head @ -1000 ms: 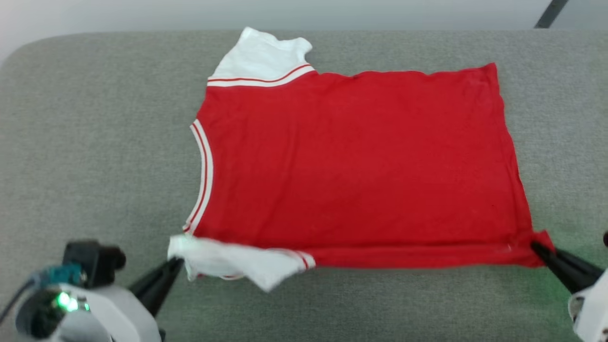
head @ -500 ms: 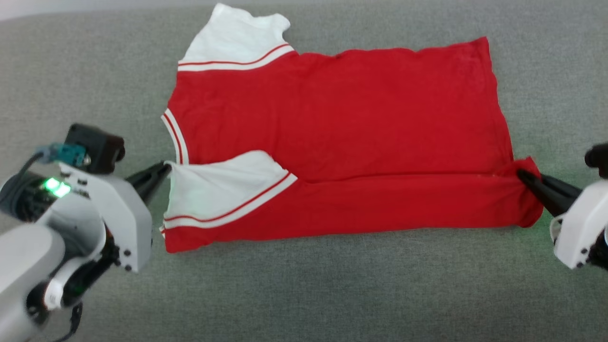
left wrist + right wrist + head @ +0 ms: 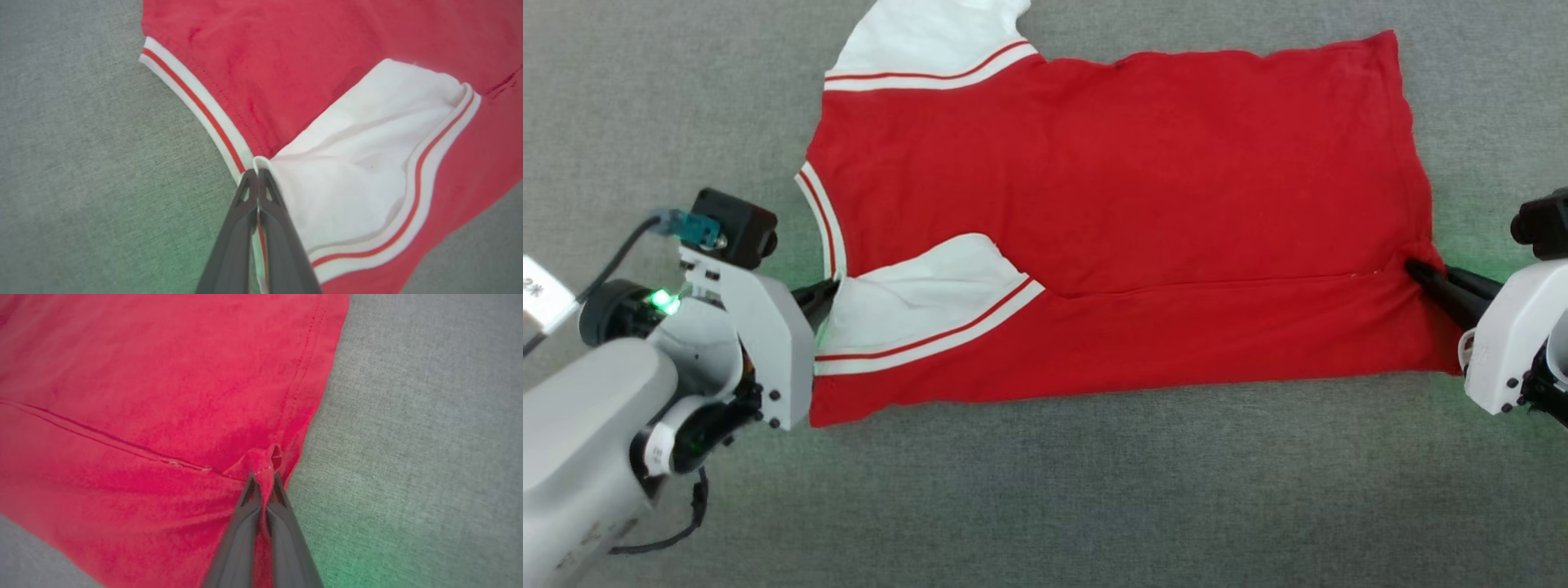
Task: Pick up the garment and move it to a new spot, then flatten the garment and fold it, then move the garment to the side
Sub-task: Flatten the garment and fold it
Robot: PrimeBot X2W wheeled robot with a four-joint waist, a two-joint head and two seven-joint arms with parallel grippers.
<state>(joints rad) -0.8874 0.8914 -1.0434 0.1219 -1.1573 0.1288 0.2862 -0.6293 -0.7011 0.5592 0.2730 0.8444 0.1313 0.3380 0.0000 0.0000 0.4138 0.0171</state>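
Note:
The garment, a red T-shirt with white sleeves and striped trim, lies spread on the grey surface with its near edge folded up over the body. My left gripper is shut on the corner of the folded white sleeve, beside the striped collar. In the left wrist view that gripper pinches the sleeve's edge. At the garment's right side my right gripper is shut on the folded hem corner. The right wrist view shows this gripper holding a small peak of red cloth.
The grey fabric surface stretches all around the garment. The far white sleeve lies at the top edge of the head view. A white tag hangs by my left arm.
Both grippers carried the garment's near edge farther up over its body, widening the fold. The head camera has tilted lower, so the whole picture has shifted.

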